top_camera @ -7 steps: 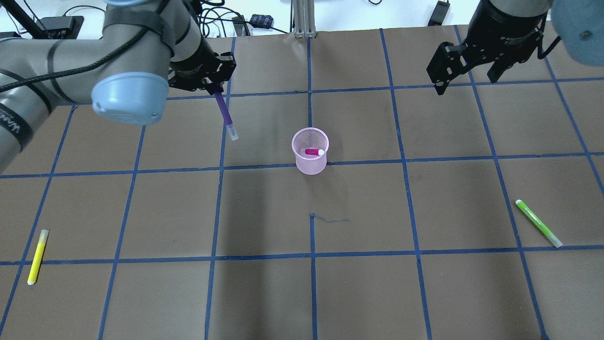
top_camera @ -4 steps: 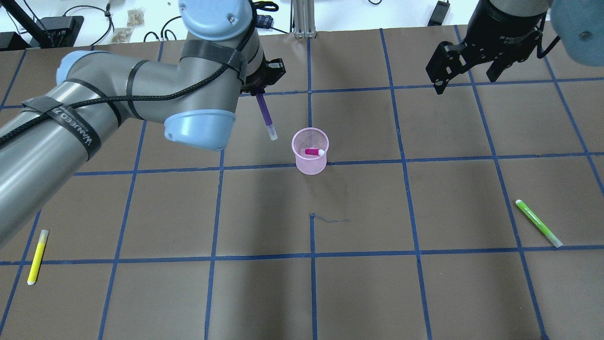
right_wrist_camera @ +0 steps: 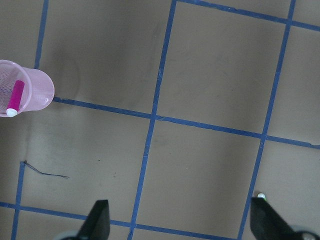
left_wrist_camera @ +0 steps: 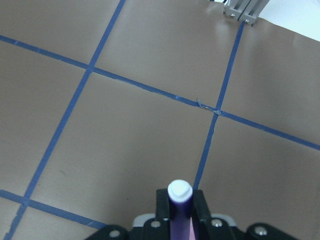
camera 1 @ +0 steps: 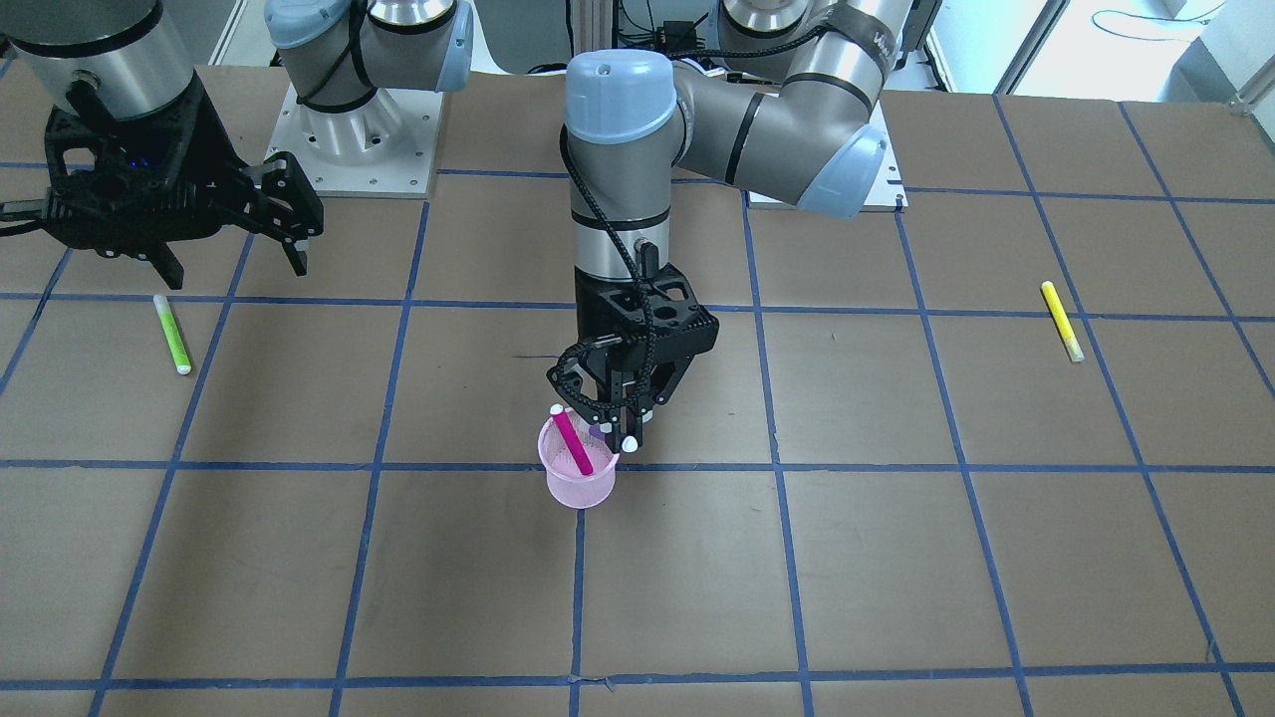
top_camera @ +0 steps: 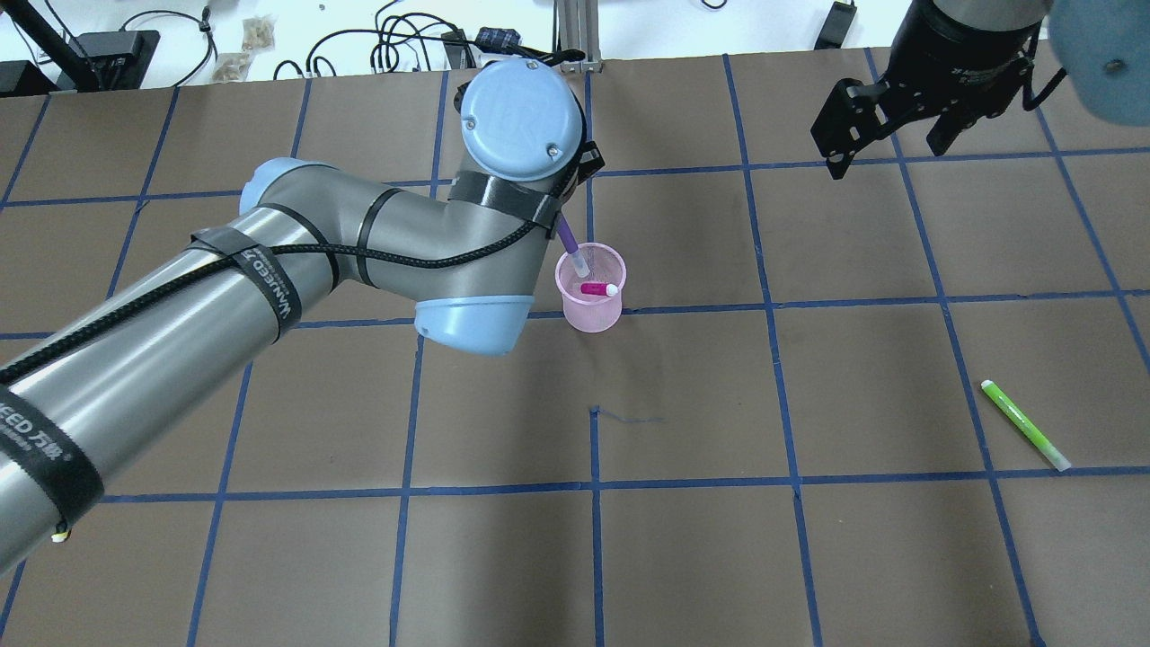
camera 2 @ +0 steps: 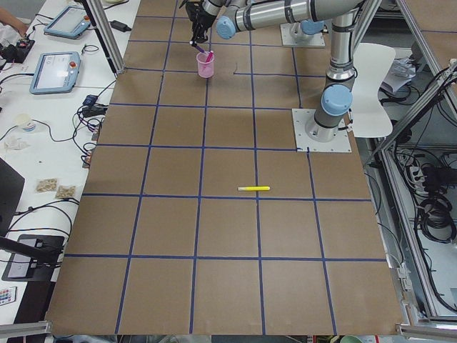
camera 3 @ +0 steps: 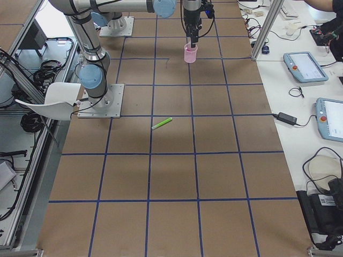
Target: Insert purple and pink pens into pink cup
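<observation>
Brown table (top_camera: 809,557): green pen (top_camera: 1024,438), yellow pen (camera 1: 1062,321), far from pink cup (top_camera: 593,316)

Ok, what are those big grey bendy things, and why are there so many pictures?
Those are two robot arms, each ending in a two-finger gripper. The pictures show one moment from different cameras: one above and behind the robot, one facing it, one at each end of the table, and one on each wrist. The left gripper is pinching a purple pen, with the tip at the mouth of the pink cup. A pink pen is already leaning inside it. The right gripper hangs open and empty, off to the side. A green pen and a yellow pen lie flat on the brown table.
</observation>
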Motion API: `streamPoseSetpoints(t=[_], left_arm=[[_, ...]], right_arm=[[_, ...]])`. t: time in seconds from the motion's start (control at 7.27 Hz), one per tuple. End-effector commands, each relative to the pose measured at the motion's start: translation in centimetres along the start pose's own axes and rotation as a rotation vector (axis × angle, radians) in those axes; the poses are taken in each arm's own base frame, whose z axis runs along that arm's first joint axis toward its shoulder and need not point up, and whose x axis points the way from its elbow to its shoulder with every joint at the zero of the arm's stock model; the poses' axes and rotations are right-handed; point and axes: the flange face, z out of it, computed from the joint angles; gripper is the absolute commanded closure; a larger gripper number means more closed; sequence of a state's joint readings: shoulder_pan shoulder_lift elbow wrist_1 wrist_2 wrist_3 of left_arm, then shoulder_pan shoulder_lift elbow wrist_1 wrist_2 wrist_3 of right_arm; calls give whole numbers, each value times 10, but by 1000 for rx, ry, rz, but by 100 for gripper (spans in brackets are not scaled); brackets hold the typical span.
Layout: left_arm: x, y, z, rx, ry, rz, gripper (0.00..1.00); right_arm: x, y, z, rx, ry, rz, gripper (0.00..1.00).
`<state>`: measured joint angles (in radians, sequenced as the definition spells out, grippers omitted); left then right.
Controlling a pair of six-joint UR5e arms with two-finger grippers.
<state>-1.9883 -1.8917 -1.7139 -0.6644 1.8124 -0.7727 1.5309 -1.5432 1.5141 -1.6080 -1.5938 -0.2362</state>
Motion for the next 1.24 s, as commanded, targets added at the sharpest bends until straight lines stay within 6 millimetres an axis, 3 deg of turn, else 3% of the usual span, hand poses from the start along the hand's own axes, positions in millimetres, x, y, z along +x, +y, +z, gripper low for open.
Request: streamPoseSetpoints(t=[0.0,0.55,1.1], left_arm=[[11,20,4,3,-11,3,100],[8,17,4,49,-44,22,100],[5,27,26,38,-53,12,100]], right_arm=[[0,0,1,-2,0,0,0],[0,0,1,-2,0,0,0],[0,0,1,0,0,0,0]])
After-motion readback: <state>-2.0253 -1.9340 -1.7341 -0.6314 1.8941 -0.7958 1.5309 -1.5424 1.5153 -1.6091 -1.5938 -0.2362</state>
